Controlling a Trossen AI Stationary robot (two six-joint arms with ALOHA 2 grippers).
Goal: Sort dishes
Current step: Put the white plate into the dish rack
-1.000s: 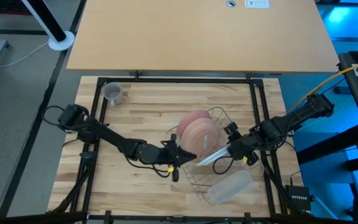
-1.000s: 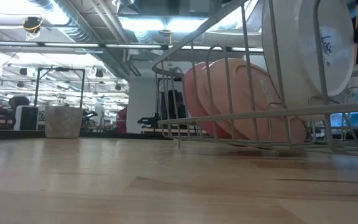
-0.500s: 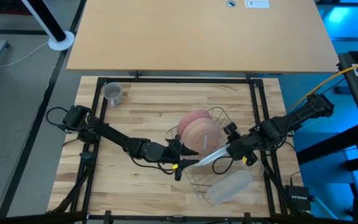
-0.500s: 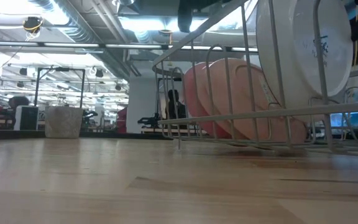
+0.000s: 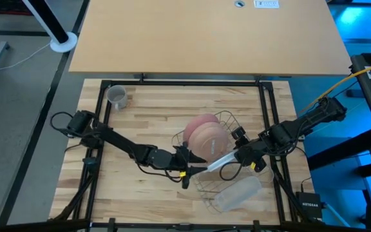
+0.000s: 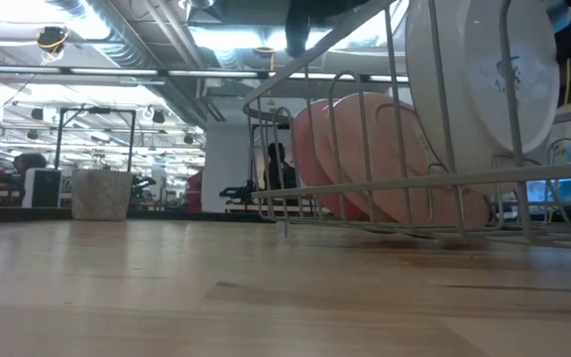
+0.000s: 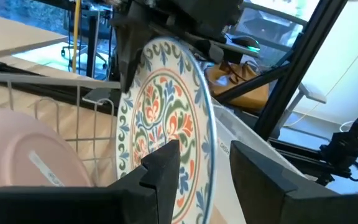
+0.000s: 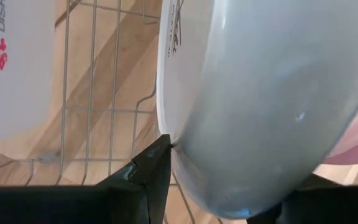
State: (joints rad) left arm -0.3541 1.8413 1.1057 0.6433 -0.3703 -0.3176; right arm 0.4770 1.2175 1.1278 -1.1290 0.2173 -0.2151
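The patterned plate (image 7: 166, 118) stands on edge, tilted, at the near side of the wire rack (image 5: 229, 121). Its white underside (image 6: 484, 69) faces the right arm. My right gripper (image 5: 232, 158) is shut on it. My left gripper (image 7: 204, 155) comes level from the table's left and is open, one finger on each side of the plate's rim; I cannot tell whether it touches. Two pink plates (image 5: 205, 133) lean on edge in the rack's far part. The grey mug (image 5: 116, 95) stands at the far left of the table. My right gripper pinches the patterned plate's rim (image 8: 176, 140) between its two fingers, one on the white underside and one on the patterned face (image 7: 129, 68). It comes slanting down from the table's right. The plate stands tilted on edge below it; the rack wires hide its lower edge.
A translucent plastic tray (image 5: 237, 193) lies near the front edge, in the near end of the rack. The rack's wires (image 6: 365, 183) rise around the plates. Bare wood (image 5: 140, 122) stretches between the mug and the rack.
My left gripper has moved toward the table's right edge and slightly down, up to the patterned plate's rim. A dark part of that gripper now shows at the top of the low view. My right gripper and the plate have kept still.
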